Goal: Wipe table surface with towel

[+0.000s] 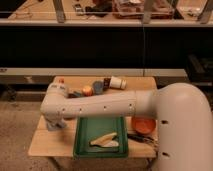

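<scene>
The wooden table (50, 142) stands in the middle of the camera view. My arm reaches across it from the right to its left side. My gripper (54, 121) hangs down from the wrist, well above the tabletop at the left, beside the green tray (84, 137). A pale patch (52, 125) shows at the gripper's tip; I cannot tell whether it is the towel. No towel is plainly in view elsewhere.
The green tray holds a pale banana-like object (105, 141). An orange bowl (144, 125) and a dark utensil (137, 136) lie at the right. At the back are an orange fruit (87, 90), a dark can (98, 87) and a tipped cup (118, 82).
</scene>
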